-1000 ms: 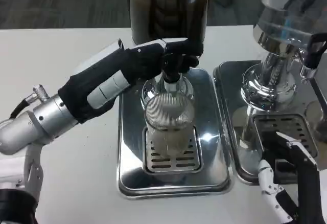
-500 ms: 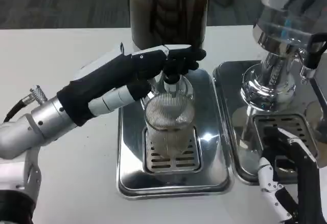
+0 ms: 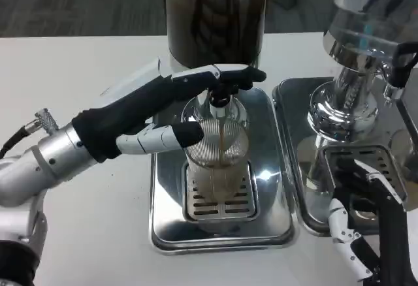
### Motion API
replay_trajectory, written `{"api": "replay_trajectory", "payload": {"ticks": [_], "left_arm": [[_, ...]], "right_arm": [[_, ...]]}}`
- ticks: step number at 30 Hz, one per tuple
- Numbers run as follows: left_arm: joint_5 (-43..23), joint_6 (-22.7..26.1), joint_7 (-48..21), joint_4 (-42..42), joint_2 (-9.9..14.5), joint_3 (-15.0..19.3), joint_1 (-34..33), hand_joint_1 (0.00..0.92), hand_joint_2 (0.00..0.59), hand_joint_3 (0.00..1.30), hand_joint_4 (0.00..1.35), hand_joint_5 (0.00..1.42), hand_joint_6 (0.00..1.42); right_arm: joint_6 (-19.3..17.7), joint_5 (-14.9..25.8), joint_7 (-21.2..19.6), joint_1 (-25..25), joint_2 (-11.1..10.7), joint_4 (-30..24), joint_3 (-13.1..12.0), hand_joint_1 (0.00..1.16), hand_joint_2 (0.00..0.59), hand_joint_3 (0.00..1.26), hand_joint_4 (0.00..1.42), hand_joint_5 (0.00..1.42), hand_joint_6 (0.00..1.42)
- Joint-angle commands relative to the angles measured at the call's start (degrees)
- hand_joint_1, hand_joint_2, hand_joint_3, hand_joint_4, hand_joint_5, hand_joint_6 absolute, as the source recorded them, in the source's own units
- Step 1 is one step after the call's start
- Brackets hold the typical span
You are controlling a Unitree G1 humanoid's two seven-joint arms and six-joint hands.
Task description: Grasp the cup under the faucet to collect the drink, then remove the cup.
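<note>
One thin brown stream falls from the black faucet (image 3: 220, 96) into the clear ribbed glass cup (image 3: 216, 162), which stands on the steel drip tray (image 3: 222, 230). Left robot hand (image 3: 171, 106) reaches in, fingers on the faucet lever, thumb beside the cup. Right robot hand (image 3: 366, 224) rests nearby, fingers apart.

white table (image 3: 85, 64), two steel trays (image 3: 166, 234)

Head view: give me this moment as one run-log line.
left hand: fingers on faucet | drink stream: flowing into cup | cup: on drip tray, not held | right hand: idle, open
</note>
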Motion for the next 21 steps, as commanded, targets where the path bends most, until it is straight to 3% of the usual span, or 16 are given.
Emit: {"api": "replay_trajectory", "payload": {"ticks": [1,5,13,21], "left_arm": [[4.5,-2.0,0.5,1.5,1.5,-2.3,0.7,0.0,0.109,0.22,0.14,0.18,0.22],[5.3,-3.1,1.9,1.8,2.0,-3.0,0.7,0.0,0.109,0.22,0.14,0.18,0.22],[6.2,-4.4,4.3,2.3,3.2,-4.5,0.6,0.0,0.108,0.22,0.14,0.17,0.22],[6.3,-4.9,5.7,2.6,3.7,-5.5,0.6,0.0,0.115,0.22,0.14,0.16,0.22]], "right_arm": [[0.3,0.6,0.7,-0.3,-0.1,-0.5,-0.1,0.52,0.521,0.32,0.35,0.34,0.42],[0.3,1.3,1.3,-0.3,-0.2,-0.9,-0.3,0.53,0.513,0.31,0.34,0.34,0.42],[0.5,3.5,3.8,-0.4,0.0,-3.1,-0.4,0.57,0.44,0.28,0.29,0.31,0.4],[4.2,6.5,10.5,-1.0,-1.0,-7.8,-0.5,0.68,0.289,0.21,0.19,0.25,0.34]]}}
